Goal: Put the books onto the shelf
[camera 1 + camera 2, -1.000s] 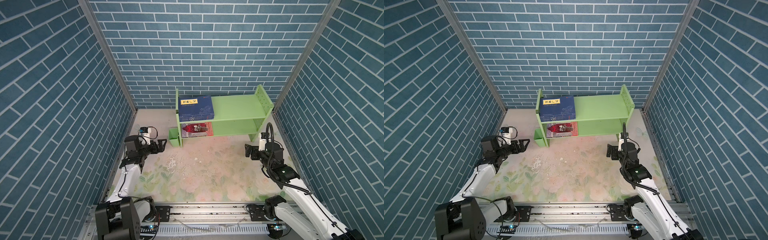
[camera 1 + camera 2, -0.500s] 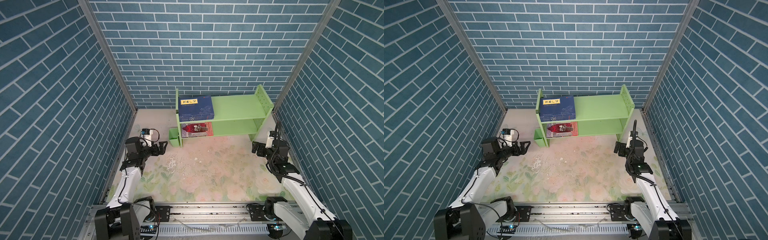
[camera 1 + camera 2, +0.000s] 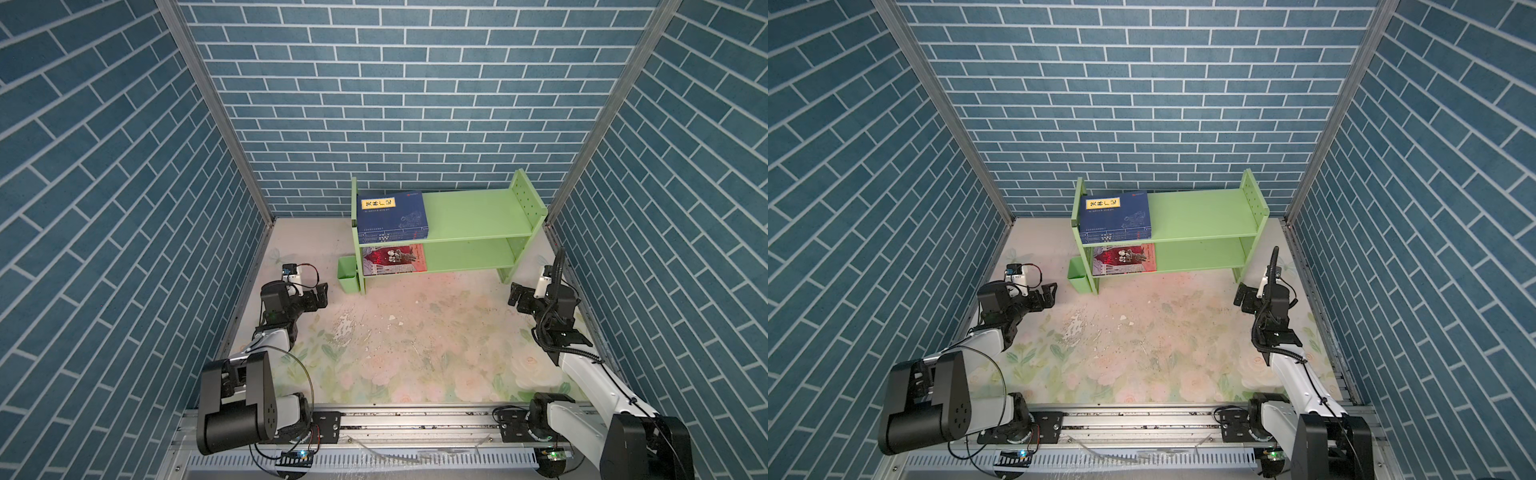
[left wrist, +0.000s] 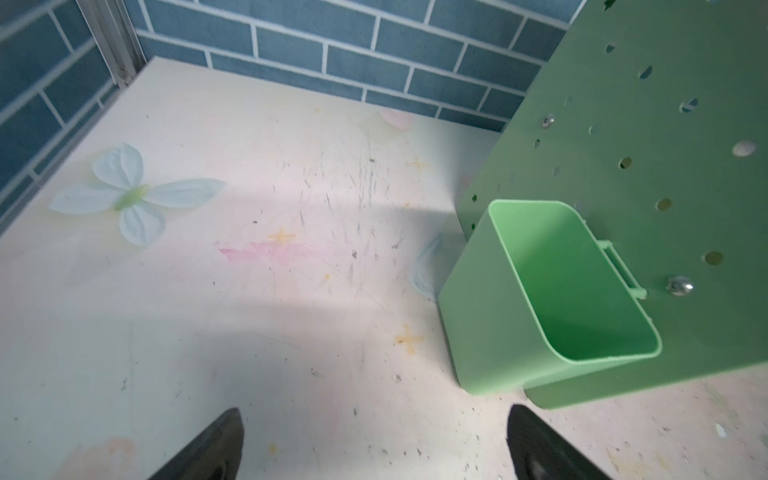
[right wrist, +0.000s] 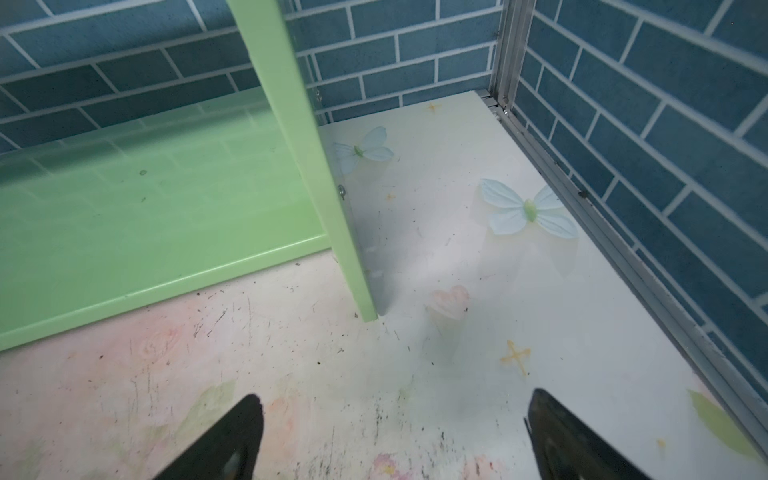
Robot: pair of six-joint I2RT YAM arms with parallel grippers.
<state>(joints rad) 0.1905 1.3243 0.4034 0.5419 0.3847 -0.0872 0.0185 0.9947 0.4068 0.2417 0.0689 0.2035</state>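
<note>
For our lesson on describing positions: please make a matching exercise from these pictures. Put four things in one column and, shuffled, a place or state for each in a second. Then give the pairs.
Things
1. dark blue book
2. red-and-grey book
3. green cup
4. right gripper

Places or states
A. open, above the table
B. on the lower tier of the shelf
C. hung on the shelf's perforated side panel
D. on the upper tier

Pairs: 1-D, 2-B, 3-C, 4-A
</note>
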